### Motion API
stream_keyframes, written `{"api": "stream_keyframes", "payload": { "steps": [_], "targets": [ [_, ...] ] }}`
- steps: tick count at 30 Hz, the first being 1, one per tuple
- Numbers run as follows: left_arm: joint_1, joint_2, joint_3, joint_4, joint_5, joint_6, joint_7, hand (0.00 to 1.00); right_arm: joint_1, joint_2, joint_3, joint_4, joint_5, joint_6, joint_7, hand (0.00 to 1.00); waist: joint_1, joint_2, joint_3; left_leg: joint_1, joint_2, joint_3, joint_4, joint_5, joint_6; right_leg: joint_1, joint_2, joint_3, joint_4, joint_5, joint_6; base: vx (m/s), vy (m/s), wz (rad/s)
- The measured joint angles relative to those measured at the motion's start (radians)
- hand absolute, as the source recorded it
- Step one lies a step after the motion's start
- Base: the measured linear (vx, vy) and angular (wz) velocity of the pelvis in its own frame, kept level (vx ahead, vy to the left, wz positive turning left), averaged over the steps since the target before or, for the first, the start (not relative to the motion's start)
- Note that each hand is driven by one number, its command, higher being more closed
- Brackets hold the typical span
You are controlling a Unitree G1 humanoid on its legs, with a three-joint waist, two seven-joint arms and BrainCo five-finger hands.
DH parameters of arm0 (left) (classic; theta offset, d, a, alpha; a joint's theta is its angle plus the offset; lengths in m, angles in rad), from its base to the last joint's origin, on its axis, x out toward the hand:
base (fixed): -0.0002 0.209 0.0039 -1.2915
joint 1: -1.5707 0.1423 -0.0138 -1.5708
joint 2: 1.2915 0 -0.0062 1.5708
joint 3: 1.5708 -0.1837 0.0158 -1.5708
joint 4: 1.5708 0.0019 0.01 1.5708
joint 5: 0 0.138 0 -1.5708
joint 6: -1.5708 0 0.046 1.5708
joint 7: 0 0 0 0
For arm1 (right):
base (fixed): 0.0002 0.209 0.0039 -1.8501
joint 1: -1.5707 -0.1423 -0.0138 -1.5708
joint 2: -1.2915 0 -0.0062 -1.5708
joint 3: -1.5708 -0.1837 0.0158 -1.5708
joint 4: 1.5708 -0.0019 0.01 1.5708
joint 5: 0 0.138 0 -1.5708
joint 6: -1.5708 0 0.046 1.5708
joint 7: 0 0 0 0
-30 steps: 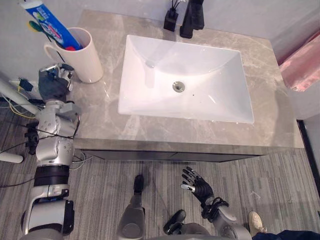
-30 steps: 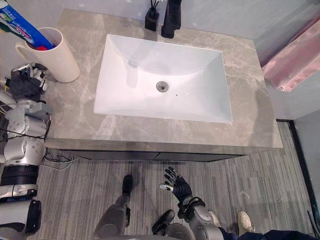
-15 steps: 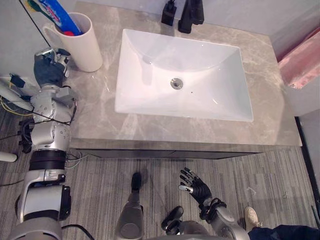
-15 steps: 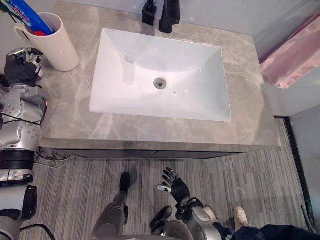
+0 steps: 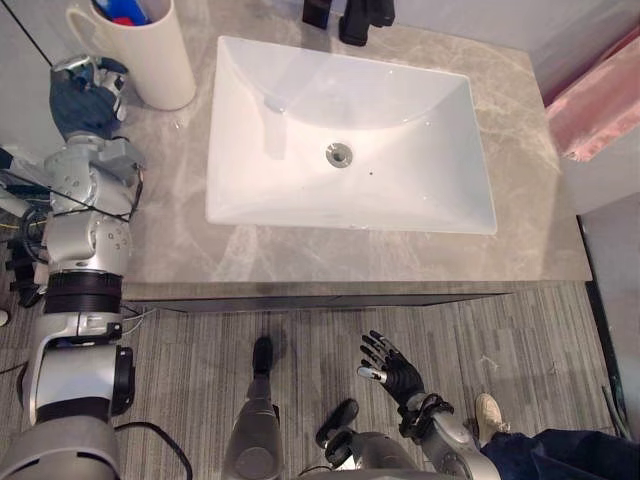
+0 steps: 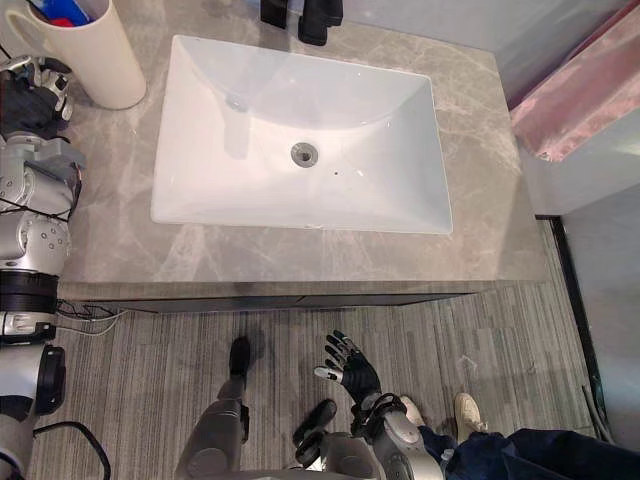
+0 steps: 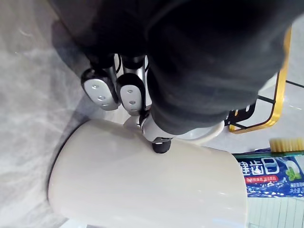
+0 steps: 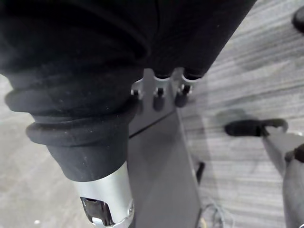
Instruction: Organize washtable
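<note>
A white mug (image 5: 155, 55) stands at the back left corner of the grey marble washtable (image 5: 170, 225), holding a blue toothpaste tube (image 7: 266, 173) and a toothbrush (image 7: 287, 142). My left hand (image 5: 85, 90) is pressed against the mug's left side at its handle (image 7: 206, 134). Its fingers (image 7: 100, 90) are curled there and one dark tip touches the mug's wall. My right hand (image 5: 392, 366) hangs low in front of the washtable, over the floor, with its fingers spread and nothing in it.
A white rectangular sink (image 5: 430, 205) fills the middle of the washtable. A black tap (image 5: 365, 15) and a black dispenser (image 5: 318, 10) stand behind it. A pink bundle (image 5: 600, 95) lies off the right edge. A person's shoe (image 5: 488, 410) is on the floor at lower right.
The camera has moved, so the whole scene has slid left and toward the picture's top. The left hand stays at the mug and the right hand stays low and spread.
</note>
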Motion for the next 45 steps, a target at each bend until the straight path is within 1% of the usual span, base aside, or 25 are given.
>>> {"api": "stream_keyframes", "payload": {
  "steps": [2, 6, 9, 12, 17, 19, 21, 24, 27, 33, 39, 45],
  "targets": [
    [-0.047, 0.020, -0.029, 0.050, 0.000, 0.003, 0.000, 1.00, 0.000, 0.000, 0.000, -0.001, 0.006, 0.000, 0.000, 0.00, -0.001, 0.000, 0.000, 0.000, 0.000, 0.001, 0.000, 0.000, 0.000, -0.001, 0.000, 0.001, -0.001, 0.000, 0.000, 0.04, 0.029, -0.01],
    [-0.094, 0.044, -0.034, 0.091, -0.001, 0.009, 0.000, 1.00, 0.008, 0.002, 0.000, -0.002, 0.007, -0.002, 0.000, 0.00, -0.004, 0.000, 0.000, 0.000, 0.002, 0.011, 0.000, -0.002, -0.003, -0.002, 0.000, 0.012, -0.003, 0.001, -0.001, 0.04, 0.035, -0.08],
    [-0.159, 0.079, -0.064, 0.158, -0.002, 0.012, -0.001, 1.00, 0.025, 0.007, -0.001, -0.005, 0.007, -0.002, 0.000, 0.00, -0.004, -0.003, 0.002, 0.000, 0.006, 0.020, 0.000, -0.003, -0.004, -0.004, 0.003, 0.023, -0.006, 0.003, -0.002, 0.02, 0.035, -0.08],
    [-0.193, 0.108, -0.067, 0.172, -0.004, 0.012, -0.001, 1.00, 0.036, 0.019, -0.001, -0.022, 0.007, -0.002, 0.000, 0.00, -0.006, -0.007, 0.007, -0.003, 0.012, 0.026, 0.000, -0.004, -0.005, -0.013, 0.006, 0.030, -0.006, 0.007, -0.007, 0.00, 0.028, -0.09],
    [-0.238, 0.121, -0.069, 0.238, -0.019, 0.020, -0.009, 1.00, 0.039, 0.020, -0.003, -0.034, 0.007, -0.006, 0.001, 0.00, -0.010, -0.009, 0.010, -0.009, 0.014, 0.026, 0.000, -0.004, -0.005, -0.018, 0.008, 0.031, -0.006, 0.007, -0.007, 0.01, 0.040, -0.01],
    [-0.241, 0.130, -0.070, 0.239, -0.020, 0.020, -0.019, 1.00, 0.039, 0.023, -0.008, -0.033, 0.007, -0.007, 0.001, 0.00, -0.015, -0.012, 0.014, -0.009, 0.014, 0.025, 0.000, -0.004, -0.005, -0.018, 0.009, 0.031, -0.006, 0.007, -0.007, 0.02, 0.041, 0.01],
    [-0.241, 0.148, -0.091, 0.249, -0.020, 0.022, -0.023, 1.00, 0.040, 0.023, -0.009, -0.034, 0.008, -0.011, 0.001, 0.00, -0.027, -0.013, 0.015, -0.012, 0.014, 0.023, 0.000, -0.004, -0.005, -0.019, 0.010, 0.030, -0.007, 0.007, -0.007, 0.02, 0.047, 0.02],
    [-0.250, 0.148, -0.095, 0.254, -0.020, 0.022, -0.022, 1.00, 0.042, 0.025, -0.009, -0.034, 0.010, -0.012, 0.001, 0.00, -0.027, -0.014, 0.015, -0.013, 0.015, 0.023, 0.000, -0.004, -0.005, -0.020, 0.016, 0.030, -0.008, 0.007, -0.007, 0.02, 0.039, 0.00],
    [-0.279, 0.149, -0.096, 0.270, -0.020, 0.022, -0.022, 1.00, 0.044, 0.029, -0.009, -0.034, 0.027, -0.016, 0.001, 0.00, -0.027, -0.024, 0.021, -0.013, 0.018, 0.024, 0.000, -0.004, -0.005, -0.019, 0.016, 0.032, -0.012, 0.008, -0.008, 0.02, 0.042, -0.01],
    [-0.309, 0.150, -0.098, 0.270, -0.020, 0.022, -0.021, 1.00, 0.047, 0.034, -0.018, -0.039, 0.036, -0.018, 0.001, 0.00, -0.028, -0.035, 0.041, -0.020, 0.019, 0.024, 0.000, -0.004, -0.006, -0.026, 0.017, 0.034, -0.012, 0.013, -0.010, 0.01, 0.048, -0.01],
    [-0.319, 0.156, -0.098, 0.271, -0.020, 0.021, -0.020, 1.00, 0.055, 0.036, -0.019, -0.052, 0.038, -0.019, 0.001, 0.00, -0.028, -0.038, 0.044, -0.027, 0.028, 0.037, 0.001, -0.004, -0.005, -0.041, 0.024, 0.053, -0.017, 0.041, -0.019, 0.02, 0.060, -0.07],
    [-0.322, 0.166, -0.099, 0.280, -0.019, 0.020, -0.019, 1.00, 0.059, 0.036, -0.037, -0.078, 0.038, -0.020, 0.000, 0.00, -0.028, -0.040, 0.045, -0.028, 0.034, 0.046, 0.000, -0.004, -0.006, -0.048, 0.027, 0.059, -0.018, 0.046, -0.024, 0.00, 0.044, -0.07]
  ]
}}
